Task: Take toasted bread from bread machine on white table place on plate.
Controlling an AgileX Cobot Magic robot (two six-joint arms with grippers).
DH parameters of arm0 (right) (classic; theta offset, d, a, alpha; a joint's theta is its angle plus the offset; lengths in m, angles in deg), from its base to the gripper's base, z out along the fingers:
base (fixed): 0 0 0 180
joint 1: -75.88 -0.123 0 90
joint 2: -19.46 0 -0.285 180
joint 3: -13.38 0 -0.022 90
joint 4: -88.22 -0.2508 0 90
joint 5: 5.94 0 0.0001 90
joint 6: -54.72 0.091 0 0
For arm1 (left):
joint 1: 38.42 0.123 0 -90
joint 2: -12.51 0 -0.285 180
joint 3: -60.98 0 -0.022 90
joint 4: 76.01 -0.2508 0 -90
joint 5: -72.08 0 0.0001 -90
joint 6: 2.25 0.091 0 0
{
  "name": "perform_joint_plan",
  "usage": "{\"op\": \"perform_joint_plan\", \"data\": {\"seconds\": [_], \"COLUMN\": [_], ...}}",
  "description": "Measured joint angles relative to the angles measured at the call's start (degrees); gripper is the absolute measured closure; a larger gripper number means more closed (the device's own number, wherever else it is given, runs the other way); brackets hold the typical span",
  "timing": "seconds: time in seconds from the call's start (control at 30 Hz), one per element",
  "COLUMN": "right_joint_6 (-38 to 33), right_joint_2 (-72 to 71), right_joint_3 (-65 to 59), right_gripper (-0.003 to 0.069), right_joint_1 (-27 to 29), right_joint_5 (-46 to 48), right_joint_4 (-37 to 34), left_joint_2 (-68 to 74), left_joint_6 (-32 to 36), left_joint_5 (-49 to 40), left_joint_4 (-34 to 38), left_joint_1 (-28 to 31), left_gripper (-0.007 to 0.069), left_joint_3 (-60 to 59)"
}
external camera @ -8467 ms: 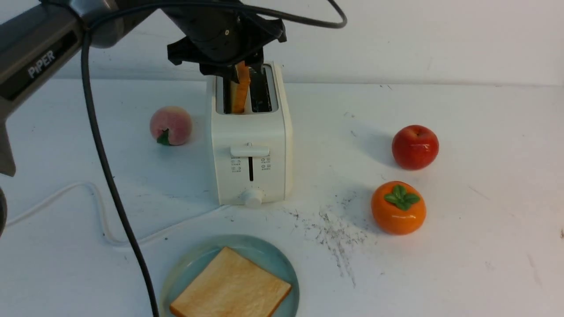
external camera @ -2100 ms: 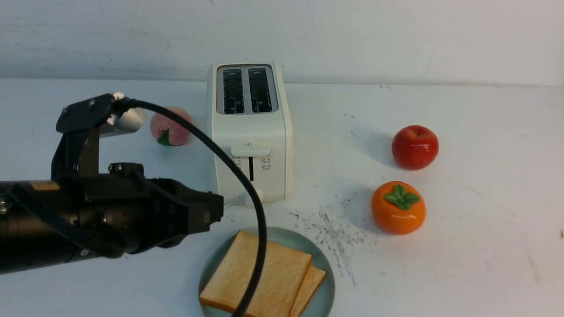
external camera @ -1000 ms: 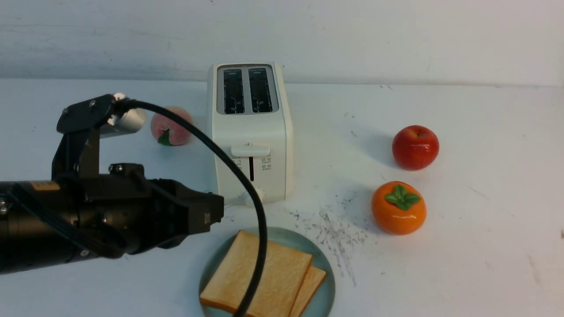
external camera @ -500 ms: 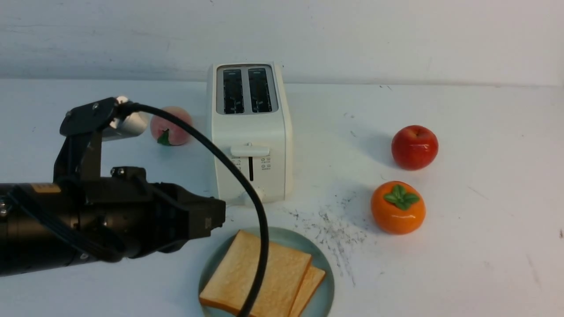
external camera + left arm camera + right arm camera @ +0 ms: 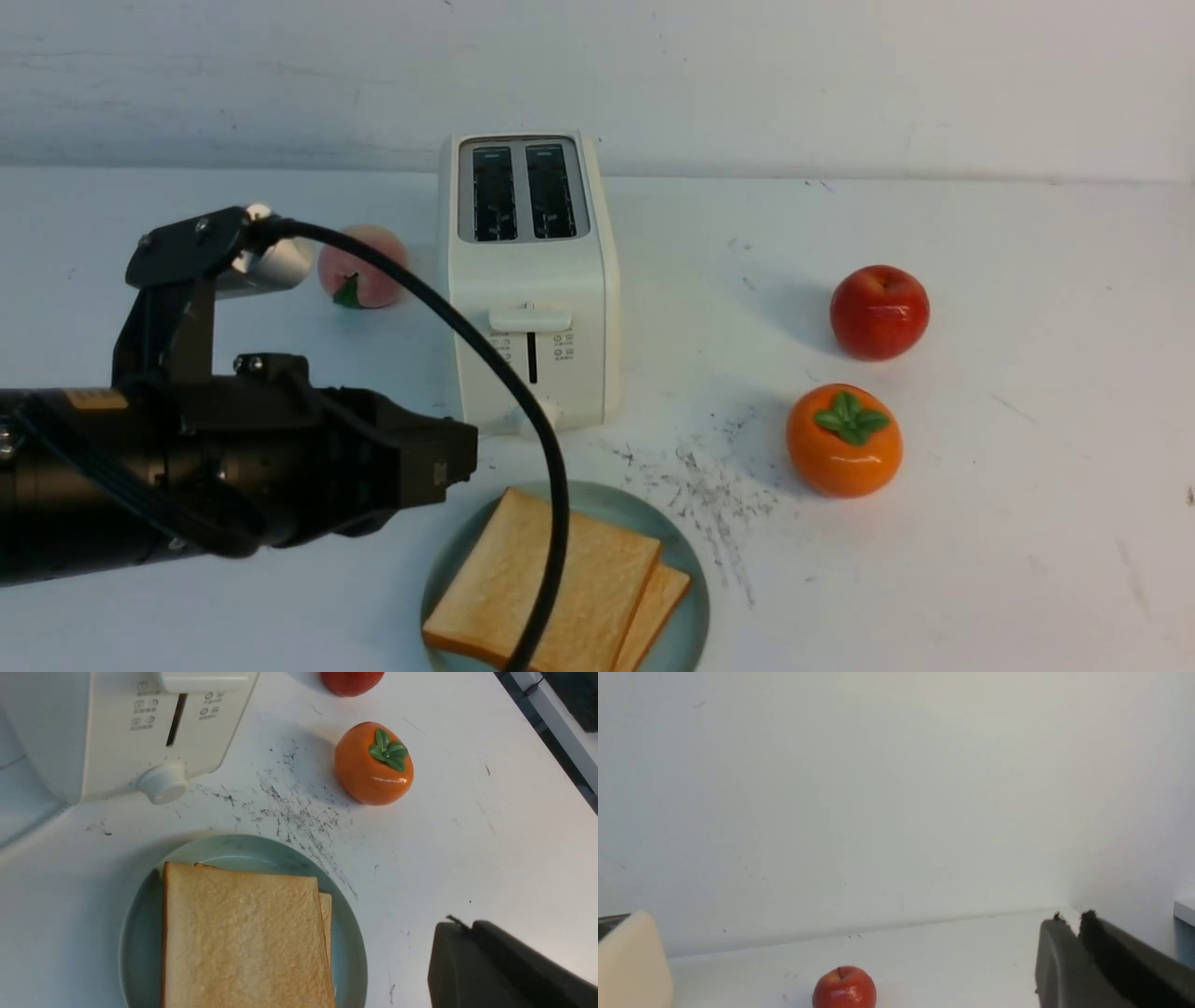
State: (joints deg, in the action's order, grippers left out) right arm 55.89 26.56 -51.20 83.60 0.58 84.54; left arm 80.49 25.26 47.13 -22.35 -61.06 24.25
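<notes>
White wall (image 5: pixel 747 84) is backing the scuffed white table (image 5: pixel 980 579) in the front view, where two square, golden-tan toast slices (image 5: pixel 495 579) are lying overlapped on a round, pale blue-green plate (image 5: pixel 689 597). Behind it, a cream-white two-slot toaster (image 5: pixel 485 280) is showing bare slots, so I am judging the transfer done and treating withdrawal as my step. My left gripper (image 5: pixel 448 462) is hovering beside the plate; I should be drawing it off smoothly, lifting enough that its black cable (image 5: pixel 555 467) isn't brushing the toast.

In the left wrist view, my fingers are pressing together on nothing, apart from the bread, so no release is needed.

In the right wrist view, my right gripper (image 5: pixel 1073 917) is pointing past a glossy red apple (image 5: pixel 844 989); whether its tips are touching, I cannot tell.
</notes>
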Motion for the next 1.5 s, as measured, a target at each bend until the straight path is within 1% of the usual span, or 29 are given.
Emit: {"op": "perform_joint_plan", "data": {"seconds": [0.2, 0.27, 0.33, 0.5, 0.63, 0.8, 0.9, 0.93, 1.07, 1.1, 1.17, 1.23, 1.27, 1.3, 1.33, 1.37, 1.47, 1.5], "right_joint_6": [0.00, 0.00, 0.00, 0.00, 0.00, -0.05, -0.05, -0.05, -0.05, -0.05, -0.05, -0.05, -0.05, -0.05, -0.05, -0.05, -0.05, -0.05], "right_joint_2": [0.00, 0.00, 0.00, 0.00, 0.00, 0.00, 0.00, 0.00, 0.00, 0.00, 0.00, 0.00, 0.00, 0.00, 0.00, 0.00, 0.00, 0.00], "right_joint_3": [-2.95, -4.61, -6.38, -9.38, -12.41, -13.19, -13.26, -13.26, -13.26, -13.26, -13.26, -13.26, -13.26, -13.26, -13.26, -13.26, -13.28, -13.28], "right_gripper": [0.0582, 0.0579, 0.0576, 0.0573, 0.0570, 0.0564, 0.0559, 0.0558, 0.0550, 0.0550, 0.0547, 0.0545, 0.0545, 0.0543, 0.0543, 0.0541, 0.0538, 0.0537], "right_joint_1": [-0.05, -0.95, -3.15, -8.94, -9.69, -9.69, -9.69, -9.69, -9.69, -9.69, -9.69, -9.69, -9.69, -9.69, -9.69, -9.69, -9.69, -9.69], "right_joint_5": [0.52, 1.80, 4.26, 14.23, 18.62, 16.77, 16.70, 16.58, 16.52, 16.52, 16.52, 16.52, 16.52, 16.52, 16.52, 16.46, 16.35, 16.35], "right_joint_4": [0.07, 0.07, 0.07, 0.36, 0.78, 0.95, 0.95, 0.95, 1.00, 1.00, 1.00, 1.00, 1.00, 1.00, 1.00, 1.00, 1.00, 1.00], "left_joint_2": [0.00, 0.00, 0.00, 0.00, -0.08, -0.71, -3.17, -5.08, -13.00, -13.43, -18.85, -22.81, -23.55, -26.34, -27.34, -29.31, -34.05, -35.40], "left_joint_6": [0.00, 0.00, 0.00, 0.00, -0.99, -3.63, -6.18, -7.70, -16.09, -16.09, -25.06, -32.66, -33.47, -39.66, -42.52, -46.30, -52.39, -53.20], "left_joint_5": [0.00, -0.06, -0.06, -1.91, -3.52, -5.63, -7.92, -9.20, -13.31, -13.62, -19.24, -24.45, -24.99, -29.21, -31.19, -33.33, -36.47, -36.49], "left_joint_4": [0.00, 0.00, 0.00, 0.00, 0.00, -0.22, -1.42, -3.08, -13.55, -14.20, -23.86, -31.61, -33.10, -38.86, -40.84, -44.39, -50.11, -50.93], "left_joint_1": [0.00, 0.00, 0.00, 0.00, 0.00, 0.00, 0.00, 0.00, 0.00, 0.00, 0.00, 0.00, 0.00, 0.00, 0.00, 0.00, 0.00, 0.00], "left_gripper": [0.0606, 0.0606, 0.0606, 0.0605, 0.0605, 0.0604, 0.0626, 0.0638, 0.0638, 0.0638, 0.0638, 0.0638, 0.0638, 0.0638, 0.0638, 0.0638, 0.0638, 0.0638], "left_joint_3": [0.00, 0.00, 0.00, 0.00, 0.00, 0.00, -0.01, -0.01, -0.01, -0.01, -0.01, -0.01, -0.01, -0.01, -0.06, -0.24, -1.67, -2.34]}}
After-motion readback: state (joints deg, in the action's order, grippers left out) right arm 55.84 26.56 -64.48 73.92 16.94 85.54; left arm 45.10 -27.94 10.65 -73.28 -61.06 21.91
